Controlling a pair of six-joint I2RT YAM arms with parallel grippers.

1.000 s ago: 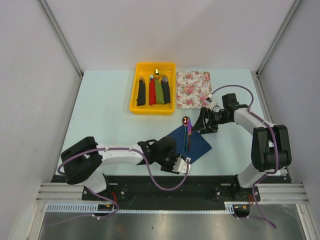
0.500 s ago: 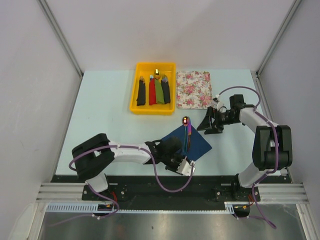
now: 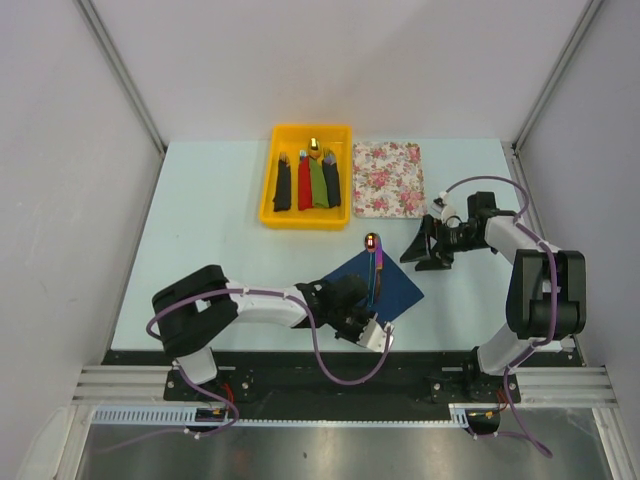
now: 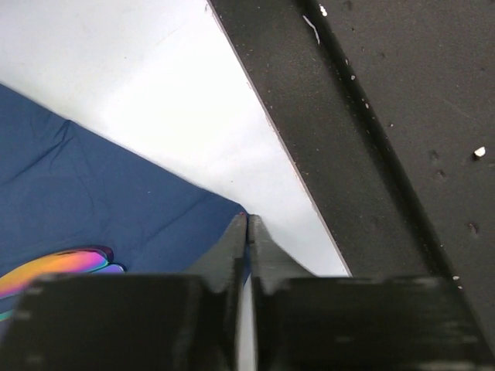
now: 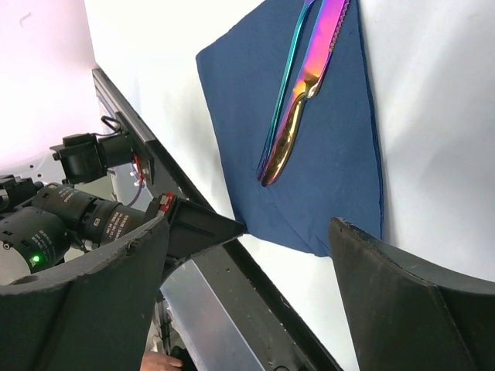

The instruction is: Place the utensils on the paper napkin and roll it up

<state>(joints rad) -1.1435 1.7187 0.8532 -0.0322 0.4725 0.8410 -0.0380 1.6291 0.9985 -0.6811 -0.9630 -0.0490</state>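
Note:
The navy paper napkin (image 3: pixel 400 292) lies near the table's front edge. The two iridescent utensils (image 3: pixel 376 272) lie side by side on it, and the spoon's red bowl (image 3: pixel 370 240) reaches past its far corner. They also show in the right wrist view (image 5: pixel 298 100) on the napkin (image 5: pixel 340 193). My left gripper (image 3: pixel 380 328) is shut at the napkin's near corner (image 4: pixel 155 224), its tips (image 4: pixel 247 218) pinching the paper's edge. My right gripper (image 3: pixel 428 250) is open and empty, low over the table just right of the napkin.
A yellow tray (image 3: pixel 268 215) with black, red and green bundles (image 3: pixel 310 182) stands at the back. The floral mat (image 3: pixel 388 178) lies to its right. The black base rail (image 4: pixel 387 154) runs close to the napkin's near corner.
My left gripper has slid right along the napkin's near edge to its corner. My right gripper has drawn back to the right, away from the napkin. The utensils have stayed put.

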